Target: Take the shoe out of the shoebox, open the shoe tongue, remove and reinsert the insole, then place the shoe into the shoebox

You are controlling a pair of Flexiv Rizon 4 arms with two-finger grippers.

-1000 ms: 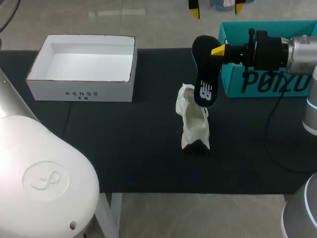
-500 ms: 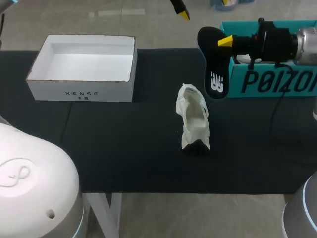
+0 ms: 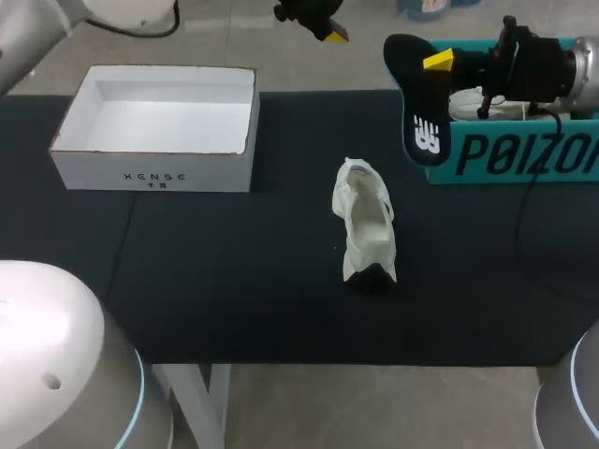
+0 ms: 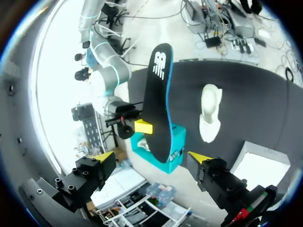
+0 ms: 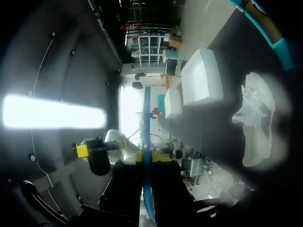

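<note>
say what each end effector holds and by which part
Right end effector pinches the black insole near its end opposite the logo. Left end effector: open, empty.

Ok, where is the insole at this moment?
Head view, far right: the black insole hangs in the right gripper, at the left end of the teal shoebox, clear of the white shoe.

Shoe [image 3: 365, 224] on table [image 3: 234, 281] between left box [image 3: 154, 175] and right box [image 3: 510, 154].

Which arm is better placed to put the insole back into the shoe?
Right: the right gripper is shut on the black insole near the white shoe; the left gripper hangs open, empty.
</note>
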